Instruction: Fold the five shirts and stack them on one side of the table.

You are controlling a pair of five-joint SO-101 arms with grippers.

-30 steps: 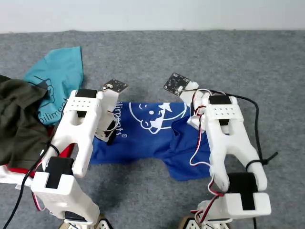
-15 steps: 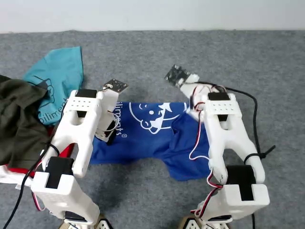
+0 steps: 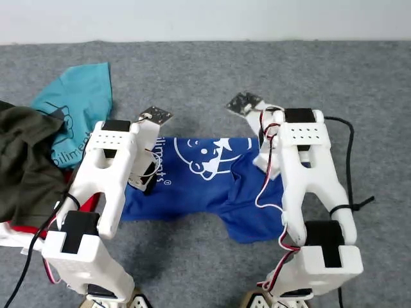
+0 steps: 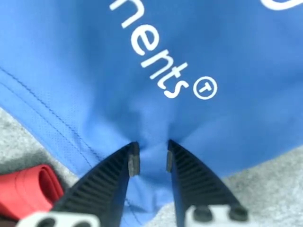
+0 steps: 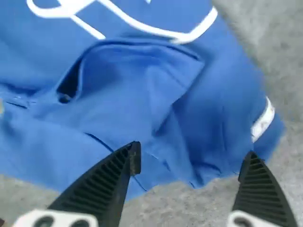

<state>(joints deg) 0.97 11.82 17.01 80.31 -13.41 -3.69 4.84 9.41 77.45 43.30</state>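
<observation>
Where the grey carpeted table [image 3: 192,70] lies between the two arms, a blue shirt [image 3: 205,183] with white print is spread crosswise, partly folded, with loose folds and a flap bunched toward its right side.

The left gripper [image 4: 148,160] is down on the shirt's left part, just beside the white lettering. Its black ribbed fingertips [image 4: 134,163] stand close together with a puckered ridge of blue cloth between them, so it appears to be pinching the fabric, though the contact itself is hard to make out. Near this gripper, a roll of red cloth [image 4: 28,189] lies on the carpet just past the shirt's stitched hem.

The right gripper [image 5: 192,153] hangs over the shirt's right part, its fingers spread wide and holding nothing. Below it the cloth forms a raised pocket-like fold, and the shirt's edge meets the carpet close by.

At the table's left side lies a heap of other garments: a teal shirt [image 3: 80,99] at the back, a dark olive one [image 3: 26,167] draped in front of it, and a strip of white cloth [image 3: 9,236] at the near edge.
</observation>
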